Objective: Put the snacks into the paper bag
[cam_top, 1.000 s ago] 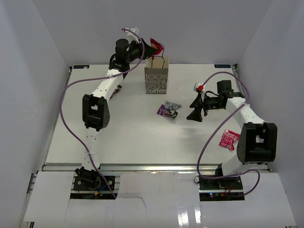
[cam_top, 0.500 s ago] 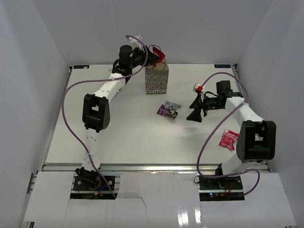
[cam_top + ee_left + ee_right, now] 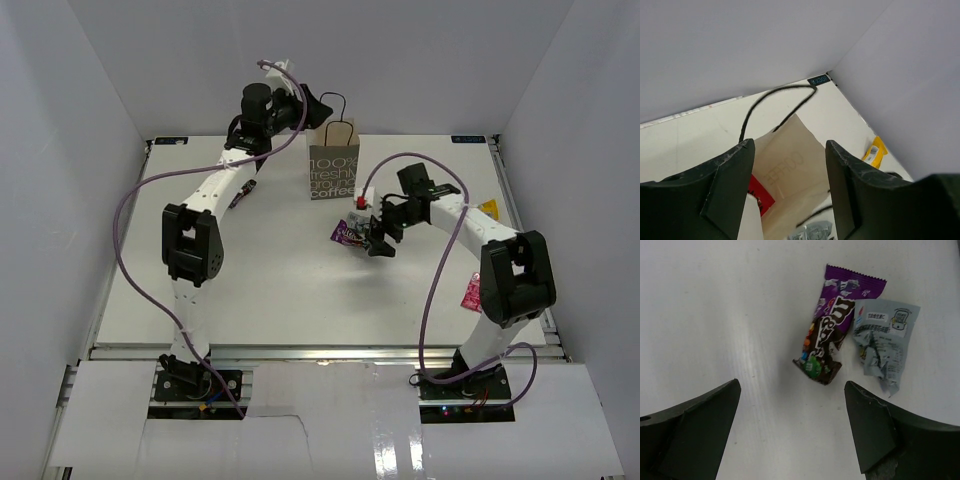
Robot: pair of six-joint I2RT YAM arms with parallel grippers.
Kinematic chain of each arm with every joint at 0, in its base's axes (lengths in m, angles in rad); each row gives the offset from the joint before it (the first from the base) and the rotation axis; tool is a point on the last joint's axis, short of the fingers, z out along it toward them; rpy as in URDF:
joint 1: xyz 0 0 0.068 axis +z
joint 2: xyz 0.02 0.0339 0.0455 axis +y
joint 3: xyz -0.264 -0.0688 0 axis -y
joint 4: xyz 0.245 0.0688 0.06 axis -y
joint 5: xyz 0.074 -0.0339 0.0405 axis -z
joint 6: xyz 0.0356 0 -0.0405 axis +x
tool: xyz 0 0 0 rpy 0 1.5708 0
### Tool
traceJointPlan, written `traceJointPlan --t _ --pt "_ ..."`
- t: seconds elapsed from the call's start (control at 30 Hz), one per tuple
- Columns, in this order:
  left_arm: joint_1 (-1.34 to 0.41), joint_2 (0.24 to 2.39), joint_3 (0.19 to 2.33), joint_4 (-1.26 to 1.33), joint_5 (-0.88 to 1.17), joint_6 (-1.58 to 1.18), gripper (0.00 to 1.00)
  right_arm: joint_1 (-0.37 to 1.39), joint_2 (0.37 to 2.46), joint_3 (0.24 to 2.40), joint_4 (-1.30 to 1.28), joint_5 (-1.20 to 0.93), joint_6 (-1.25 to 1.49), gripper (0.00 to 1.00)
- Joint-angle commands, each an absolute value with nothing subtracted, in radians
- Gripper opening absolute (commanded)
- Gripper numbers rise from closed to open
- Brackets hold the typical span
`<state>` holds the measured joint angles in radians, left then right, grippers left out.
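My left arm stretches long to the far edge, and the left gripper (image 3: 318,104) hangs above the bag (image 3: 333,172) at the table's 12 o'clock. Its jaws are spread wide with nothing in them. My right arm bends in toward the middle. The right gripper (image 3: 378,240) points down, also wide and empty, just at 3 o'clock of the purple packet (image 3: 347,232).

The left wrist view looks into the bag's open mouth, where a red packet (image 3: 760,196) lies inside, unseen from the top. The right wrist view shows a grey packet (image 3: 883,346) touching the purple one's 3 o'clock side, both flat on the table (image 3: 715,300) ahead of my fingertips.

A yellow bar (image 3: 488,208) lies near the right edge at 3 o'clock. A second red packet (image 3: 470,293) sits at 4 o'clock, half behind my right arm. Bare table stretches from the pair toward 9 and 6 o'clock.
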<state>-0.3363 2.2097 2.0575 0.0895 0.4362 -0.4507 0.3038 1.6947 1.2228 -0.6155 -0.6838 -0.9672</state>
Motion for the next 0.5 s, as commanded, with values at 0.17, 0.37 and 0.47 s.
traceJointPlan --t 0.17,0.37,0.47 --pt "-0.311 1.561 1.54 -0.045 0.183 -0.225 0.76 0.5 1.854 1.423 -0.437 -0.279 -0.727 0.9" --pt "-0.276 1.114 1.008 -0.034 0.078 -0.345 0.85 0.538 1.933 1.496 -0.492 -0.291 -0.715 0.93" --pt "-0.267 0.919 0.818 -0.105 0.037 -0.444 0.85 0.549 1.943 1.49 -0.523 -0.305 -0.715 0.97"
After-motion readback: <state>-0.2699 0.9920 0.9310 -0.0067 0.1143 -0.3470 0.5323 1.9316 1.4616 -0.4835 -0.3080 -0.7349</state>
